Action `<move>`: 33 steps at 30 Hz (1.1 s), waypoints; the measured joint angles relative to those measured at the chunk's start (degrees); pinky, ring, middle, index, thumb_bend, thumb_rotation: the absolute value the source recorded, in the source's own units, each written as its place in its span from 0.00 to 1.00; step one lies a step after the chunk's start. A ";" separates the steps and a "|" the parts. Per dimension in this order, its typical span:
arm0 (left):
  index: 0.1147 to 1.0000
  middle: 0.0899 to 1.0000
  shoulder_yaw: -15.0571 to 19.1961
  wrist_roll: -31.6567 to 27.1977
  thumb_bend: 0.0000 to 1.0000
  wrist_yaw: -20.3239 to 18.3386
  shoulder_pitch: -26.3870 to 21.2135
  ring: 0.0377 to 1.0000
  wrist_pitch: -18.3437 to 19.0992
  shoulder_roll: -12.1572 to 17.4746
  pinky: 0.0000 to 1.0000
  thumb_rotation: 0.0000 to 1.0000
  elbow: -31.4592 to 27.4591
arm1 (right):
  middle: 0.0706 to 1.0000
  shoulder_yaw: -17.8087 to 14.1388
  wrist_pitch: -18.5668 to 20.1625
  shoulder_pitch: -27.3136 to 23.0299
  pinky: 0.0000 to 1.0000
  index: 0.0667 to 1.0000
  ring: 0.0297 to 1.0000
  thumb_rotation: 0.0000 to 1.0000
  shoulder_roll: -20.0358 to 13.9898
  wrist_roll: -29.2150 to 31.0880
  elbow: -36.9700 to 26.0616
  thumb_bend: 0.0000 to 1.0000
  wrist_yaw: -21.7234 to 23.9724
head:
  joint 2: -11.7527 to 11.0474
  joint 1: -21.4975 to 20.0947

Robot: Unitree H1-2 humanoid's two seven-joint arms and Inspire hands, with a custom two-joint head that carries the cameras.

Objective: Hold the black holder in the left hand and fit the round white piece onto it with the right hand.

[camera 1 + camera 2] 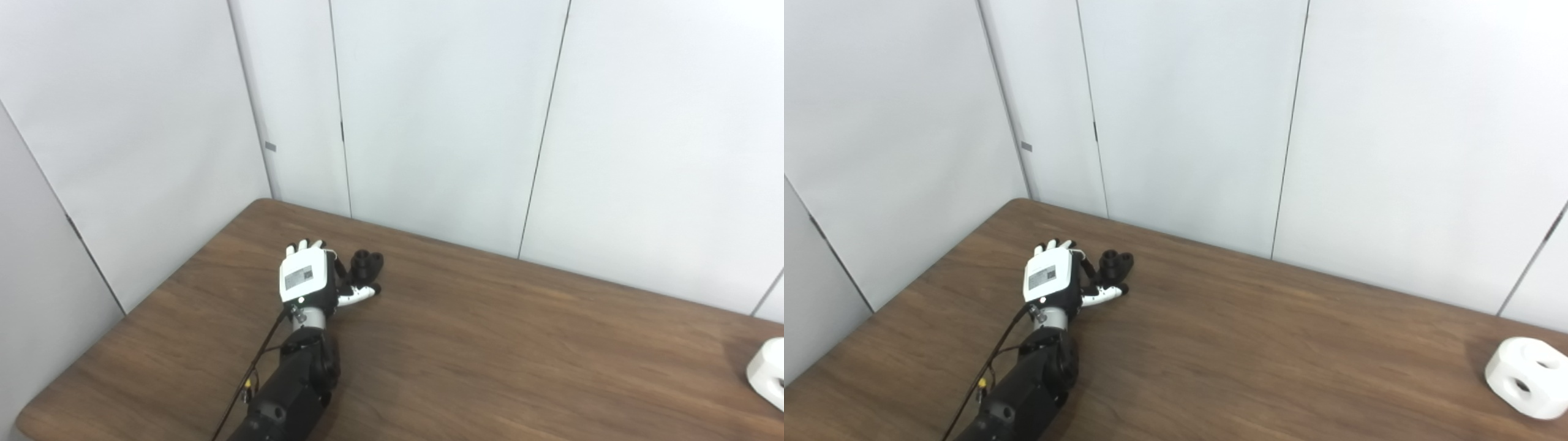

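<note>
Brown wood-grain table fills the lower part of both views, backed by pale grey wall panels. Near its far left corner, the left hand, white-backed with black-tipped fingers, lies palm down, fingers partly curled beside the small black cylindrical holder; the thumb reaches under it, but I cannot tell whether it grips. Well apart, at the right edge, sits the rounded white piece with holes. The right hand is out of view.
</note>
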 measured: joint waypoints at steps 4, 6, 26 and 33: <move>0.41 0.88 -0.45 -0.95 0.52 0.01 0.05 0.96 -0.02 0.20 1.00 0.05 -0.25 | 0.99 -0.21 0.12 0.19 0.98 0.97 1.00 0.94 0.05 0.21 -0.24 0.76 -0.05 | 0.00 0.00; 0.41 0.87 -0.80 -0.98 0.52 0.00 0.09 0.96 -0.02 0.37 1.00 0.05 -0.35 | 0.99 -0.31 0.10 0.23 0.97 0.96 1.00 0.94 0.21 0.15 -0.24 0.75 -0.16 | 0.00 0.00; 0.42 0.91 -8.66 -2.38 0.52 -11.43 1.85 0.97 -0.40 4.07 1.00 0.05 -11.26 | 0.97 -1.36 0.26 0.52 0.97 0.95 0.99 0.93 1.72 -1.27 -0.83 0.75 -1.37 | 0.88 -2.90; 0.42 0.92 -12.78 -3.26 0.52 -16.42 1.60 0.99 -2.65 3.98 1.00 0.05 -14.83 | 0.97 -1.33 0.35 0.55 0.94 0.94 0.98 0.94 1.96 -1.44 -1.03 0.74 -1.62 | 1.32 -4.31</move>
